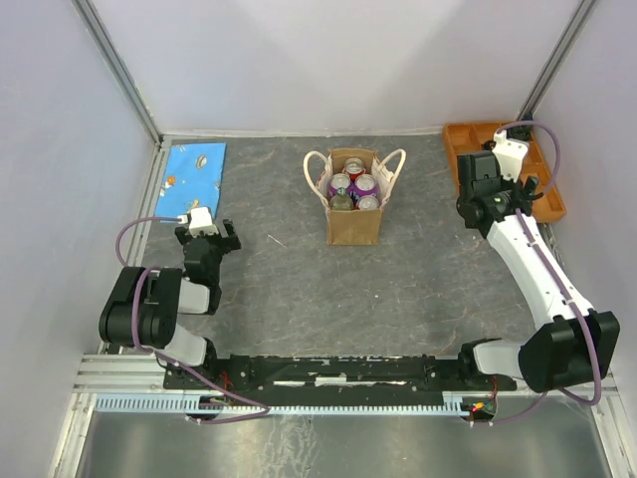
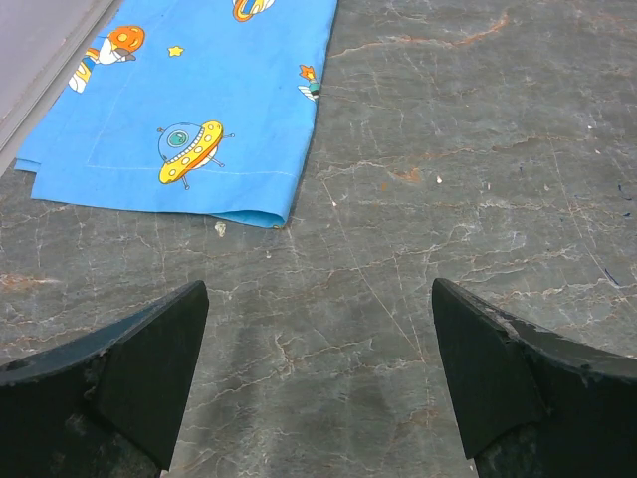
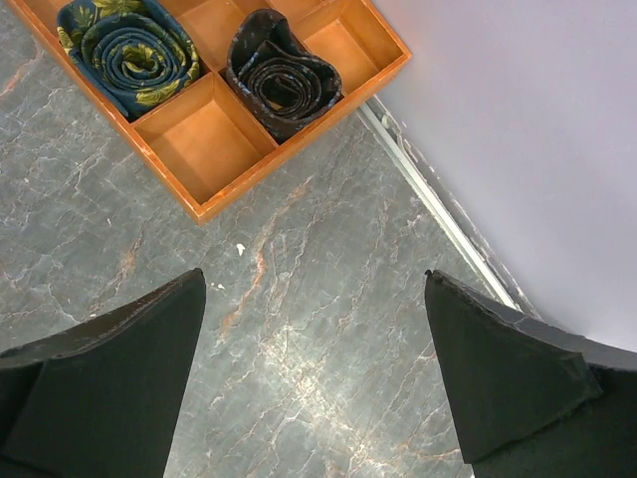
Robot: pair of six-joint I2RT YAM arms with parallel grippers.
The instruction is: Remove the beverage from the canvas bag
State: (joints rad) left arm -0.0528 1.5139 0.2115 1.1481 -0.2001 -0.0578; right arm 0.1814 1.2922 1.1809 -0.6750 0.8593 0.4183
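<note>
The canvas bag [image 1: 354,221] stands upright at the back middle of the table, tan with two cream loop handles. Several beverage cans [image 1: 354,183] stand in its open mouth, one red at the back and purple ones in front. My left gripper [image 1: 207,238] is open and empty, low over the table well left of the bag; the left wrist view shows its gripper [image 2: 318,368] wide apart over bare stone. My right gripper [image 1: 477,175] is open and empty, far right of the bag by the orange tray; its gripper [image 3: 314,368] spans bare table. The bag shows in neither wrist view.
A blue cloth [image 1: 194,170] with cartoon prints lies at the back left, and shows in the left wrist view [image 2: 189,100]. An orange compartment tray [image 1: 468,139] sits at the back right, holding rolled ties [image 3: 124,45]. White walls enclose the table.
</note>
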